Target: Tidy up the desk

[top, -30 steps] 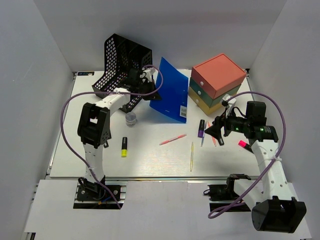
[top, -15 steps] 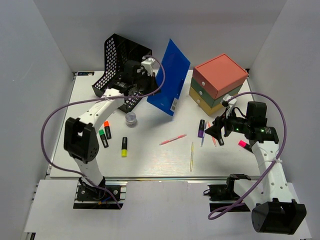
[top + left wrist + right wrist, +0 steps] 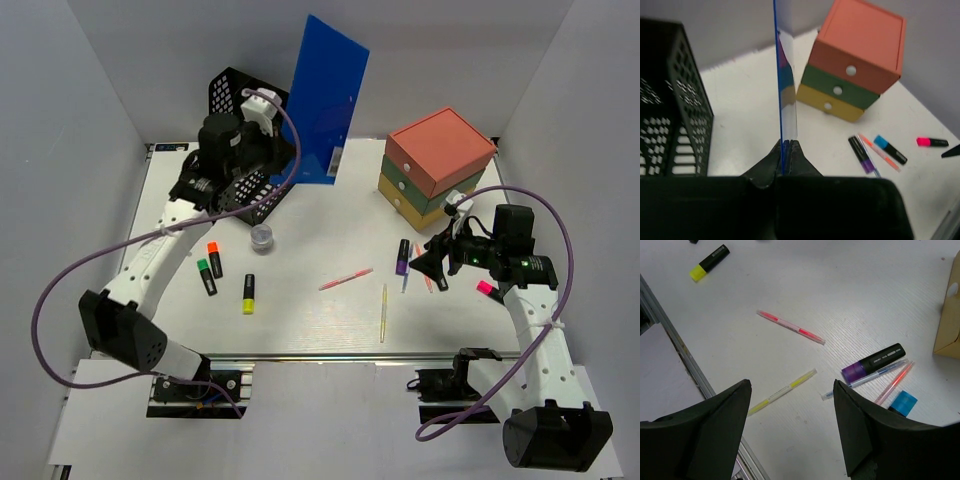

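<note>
Desk surface [image 3: 310,320] spreads below both claws, strewn with pens. The left claw [image 3: 785,146] is pinched tight on the bottom edge of a blue folder [image 3: 327,100], held upright well above the surface beside the black mesh rack [image 3: 225,95]. With so thin a grip, the folder could swing or slip. The right claw [image 3: 791,390] hangs wide open and empty, well above the desk.

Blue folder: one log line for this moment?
left gripper: shut on blue folder, held upright beside black mesh rack | right gripper: open, empty, above desk | purple marker: lying on desk
</note>
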Available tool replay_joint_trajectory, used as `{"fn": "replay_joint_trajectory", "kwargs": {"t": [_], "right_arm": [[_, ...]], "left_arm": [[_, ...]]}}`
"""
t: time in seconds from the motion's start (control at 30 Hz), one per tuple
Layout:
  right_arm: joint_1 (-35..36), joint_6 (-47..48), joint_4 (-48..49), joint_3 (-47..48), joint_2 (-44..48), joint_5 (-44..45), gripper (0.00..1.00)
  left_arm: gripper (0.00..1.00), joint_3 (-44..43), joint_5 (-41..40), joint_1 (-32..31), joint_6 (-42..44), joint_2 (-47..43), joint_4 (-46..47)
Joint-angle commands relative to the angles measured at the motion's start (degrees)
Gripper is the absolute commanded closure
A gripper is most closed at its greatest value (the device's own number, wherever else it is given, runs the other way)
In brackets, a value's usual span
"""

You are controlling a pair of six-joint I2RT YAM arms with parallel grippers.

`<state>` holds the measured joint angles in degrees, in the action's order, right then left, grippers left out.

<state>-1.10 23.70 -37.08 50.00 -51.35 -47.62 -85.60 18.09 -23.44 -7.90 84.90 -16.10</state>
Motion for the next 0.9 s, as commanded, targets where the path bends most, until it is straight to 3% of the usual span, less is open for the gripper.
{"fn": "replay_joint_trajectory", "kwargs": {"t": [0.0, 0.23, 0.47, 0.87], "right_arm": [[0.05, 0.9, 1.66, -0.16, 0.73, -1.6, 0.28], [-0.13, 1.7, 1.4, -0.16, 0.99, -1.6, 0.28], [0.05, 2.14, 1.22, -0.6, 0.9, -1.43, 0.28], [0.05, 2.84, 0.78, 0.27, -0.59, -0.99, 0.28]], "left_arm": [[1.0, 0.35, -3.4, 1.2, 1.58, -5.8, 9.23], [1.0, 4.12, -10.52, 4.45, 1.22, -11.5, 20.56], [1.0, 7.73, -14.56, 6.74, 3.59, -13.89, 25.85], [1.0, 8.43, -11.06, 12.97, 5.53, -9.67, 31.39]]}}
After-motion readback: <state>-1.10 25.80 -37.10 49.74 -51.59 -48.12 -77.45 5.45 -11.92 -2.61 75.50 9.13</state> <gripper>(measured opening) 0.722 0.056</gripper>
